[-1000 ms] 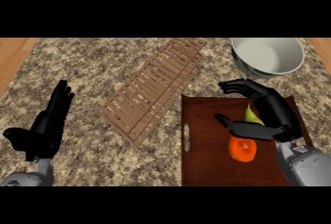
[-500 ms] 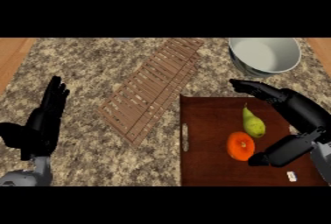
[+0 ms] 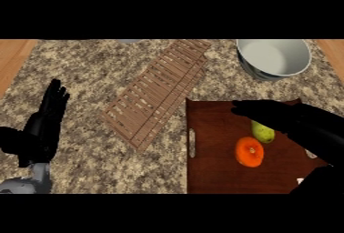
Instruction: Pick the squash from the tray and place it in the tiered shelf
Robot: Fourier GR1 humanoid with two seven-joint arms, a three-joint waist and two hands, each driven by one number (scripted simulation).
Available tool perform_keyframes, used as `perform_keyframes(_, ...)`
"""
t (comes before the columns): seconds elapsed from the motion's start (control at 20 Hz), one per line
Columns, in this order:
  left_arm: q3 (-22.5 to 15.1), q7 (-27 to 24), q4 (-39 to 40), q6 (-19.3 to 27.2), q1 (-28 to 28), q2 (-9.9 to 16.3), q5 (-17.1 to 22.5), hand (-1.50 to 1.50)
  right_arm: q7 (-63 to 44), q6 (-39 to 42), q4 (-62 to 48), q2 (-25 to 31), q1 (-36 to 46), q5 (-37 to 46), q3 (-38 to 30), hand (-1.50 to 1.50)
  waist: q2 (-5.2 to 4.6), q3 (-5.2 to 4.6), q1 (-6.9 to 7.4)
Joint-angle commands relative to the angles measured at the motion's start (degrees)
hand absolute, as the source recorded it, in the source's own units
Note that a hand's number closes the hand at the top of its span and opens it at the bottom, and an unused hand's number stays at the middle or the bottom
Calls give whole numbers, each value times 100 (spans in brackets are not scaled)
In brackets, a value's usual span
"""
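Resting near the counter's left edge, the left hand [image 3: 42, 129] stands open with its fingers straight and pointing up the view, much where it was half a second ago. Right of it, on the speckled counter [image 3: 87, 73], the slatted wooden tiered shelf [image 3: 158, 91] lies flat and slanted, running from the counter's far edge down toward its middle. Next comes the dark wooden tray [image 3: 215, 173] at the counter's near right corner, and on it an orange round fruit [image 3: 249, 151] sits near the tray's centre. Just beside it, toward the tray's far right, lies the squash [image 3: 263, 132] (yellow-green, pear-shaped, smooth); its long axis runs roughly up and down the view, and its upper end is hidden, so which way it points cannot be told. The right hand [image 3: 289, 119], fingers extended leftward and uncurled, now covers the squash's upper part, where earlier it spread wider around both fruits. A white bowl [image 3: 274, 57] stands at the counter's far right corner.
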State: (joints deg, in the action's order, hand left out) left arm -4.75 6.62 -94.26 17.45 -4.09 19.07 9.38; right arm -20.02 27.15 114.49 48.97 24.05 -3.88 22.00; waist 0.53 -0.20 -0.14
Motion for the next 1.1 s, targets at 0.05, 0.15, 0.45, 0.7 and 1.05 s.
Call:
perform_keyframes(0.05,-24,-23,-70,-61,64,-50,8,0,-1301,149,671,57,295,1115,852,-150,-17,3,49)
perform_keyframes(0.15,166,225,-164,-123,-56,123,79,0,-1789,125,823,-190,166,1400,1095,-150,-29,13,29)
perform_keyframes(0.45,22,247,-130,21,-249,-156,-174,0,-2527,325,458,-1108,277,2591,2051,-150,-52,18,45)
perform_keyframes(0.7,50,86,-274,-128,121,-158,-166,0,-2877,640,317,-1023,271,3413,2301,-150,-43,17,43)
perform_keyframes(1.05,57,93,-430,-156,250,-327,-429,0,-2231,441,-433,-1413,-188,4312,2084,-150,-51,21,33)
